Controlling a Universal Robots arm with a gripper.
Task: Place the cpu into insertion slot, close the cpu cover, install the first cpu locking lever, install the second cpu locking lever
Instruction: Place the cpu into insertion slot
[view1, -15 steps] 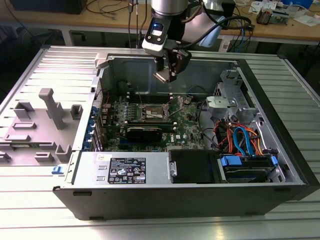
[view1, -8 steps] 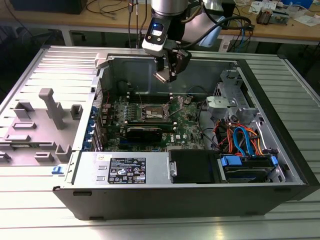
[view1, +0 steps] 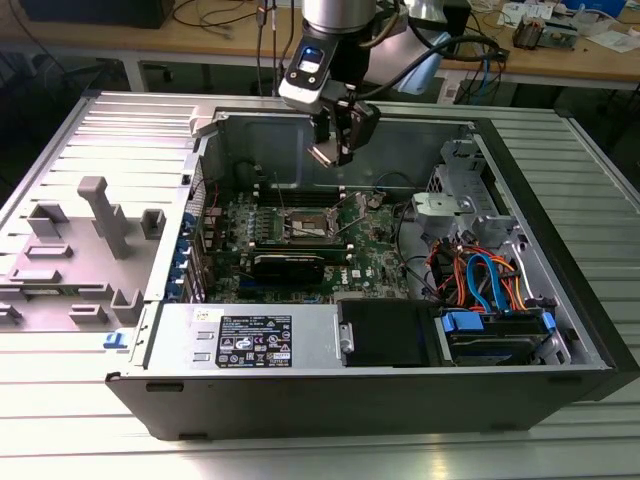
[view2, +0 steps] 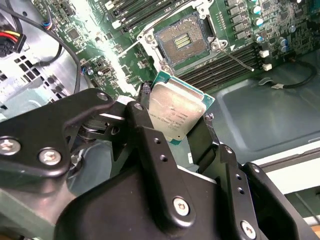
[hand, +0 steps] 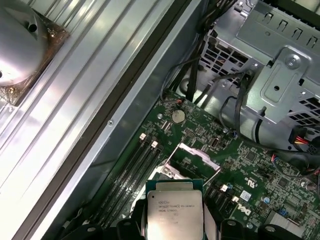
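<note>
Closest to the lens in the second wrist view, the gripper (view2: 176, 120) is clamped on the cpu (view2: 176, 111), holding it clear of the board. Beyond them, the insertion slot (view2: 182, 42) lies uncovered on the green motherboard (view2: 100, 65). In the exterior view that slot sits mid-frame, below the gripper.
</note>
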